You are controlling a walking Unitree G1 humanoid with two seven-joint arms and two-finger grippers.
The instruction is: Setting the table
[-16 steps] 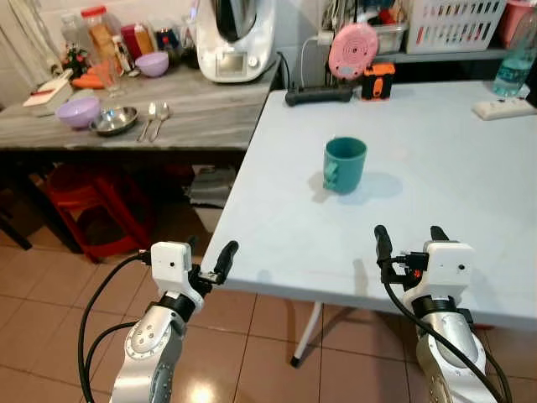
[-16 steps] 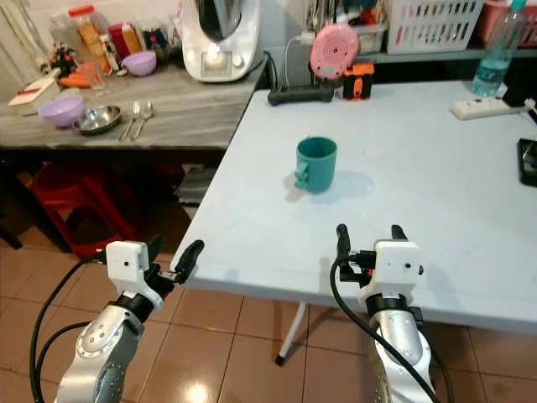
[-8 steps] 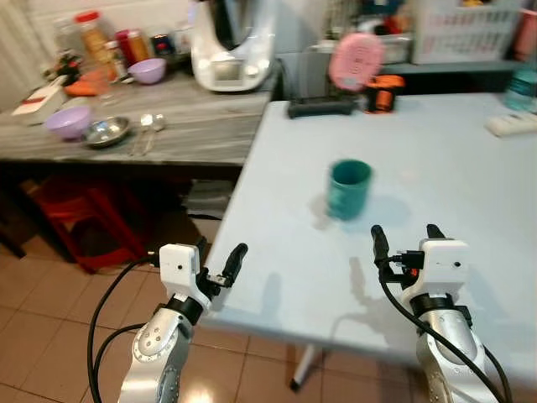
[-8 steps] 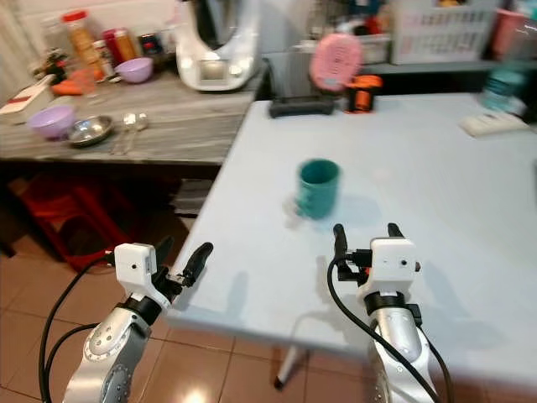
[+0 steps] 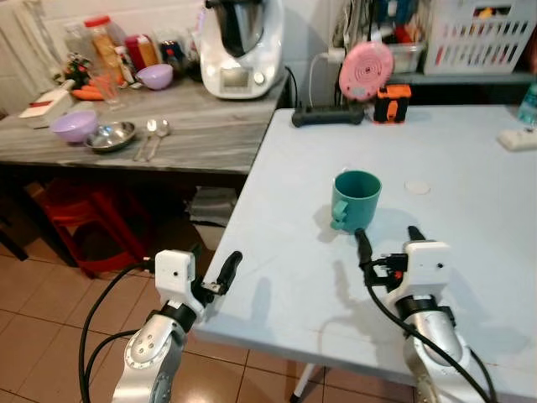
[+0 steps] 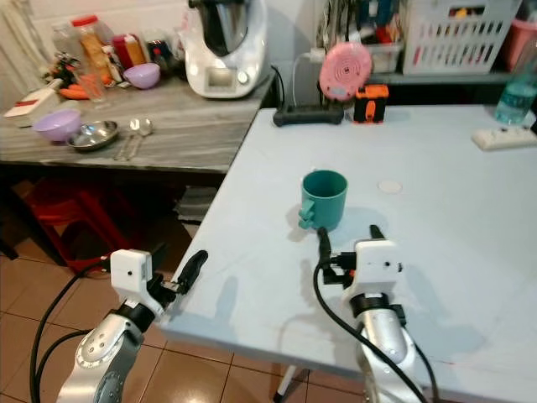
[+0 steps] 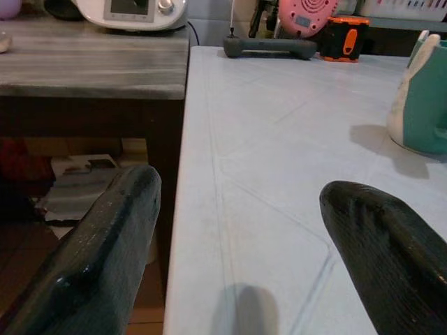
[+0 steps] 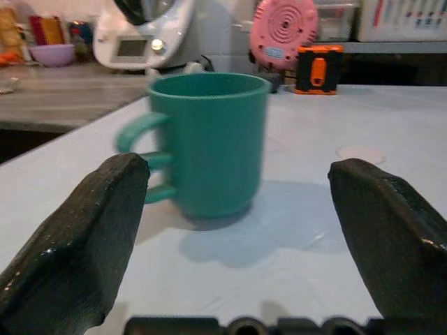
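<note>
From my head cameras, a glossy teal plastic mug with a side handle stands upright on the smooth pale blue surface. My right gripper hovers just short of it, fingers spread wide and holding nothing. My left gripper hangs at the surface's near edge, well apart from the mug. A grey wood-grain counter carries a lilac bowl.

My left wrist camera shows matte black fingers parted and empty, the mug off to one side.

My right wrist camera frames the mug between my open fingers, not touching, its handle turned toward one of them.
</note>
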